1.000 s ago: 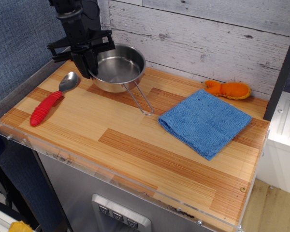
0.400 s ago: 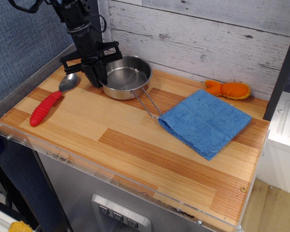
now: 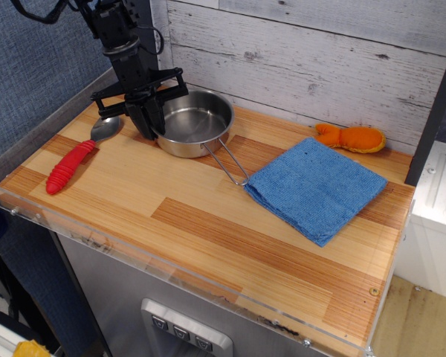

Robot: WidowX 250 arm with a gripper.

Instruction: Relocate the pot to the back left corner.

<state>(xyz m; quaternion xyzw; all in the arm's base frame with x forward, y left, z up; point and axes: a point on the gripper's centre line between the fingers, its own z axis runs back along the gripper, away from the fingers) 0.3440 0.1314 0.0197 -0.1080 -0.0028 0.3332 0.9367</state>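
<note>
Observation.image shows the gripper (image 3: 150, 123) pinching the pot (image 3: 192, 123) by its left rim near the back left corner (image 3: 134, 83), apparently to place it.

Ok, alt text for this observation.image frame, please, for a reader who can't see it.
A black robot tool grips the left rim of a shiny steel pot near the back left corner of a striped wooden table. A red-handled spoon lies left, a blue cloth and an orange toy right.

The picture is bright and sharp, with soft, even light. The shiny pot (image 3: 194, 123) just beside the gripper (image 3: 146, 123) shows pale glare; shadows are faint
</note>
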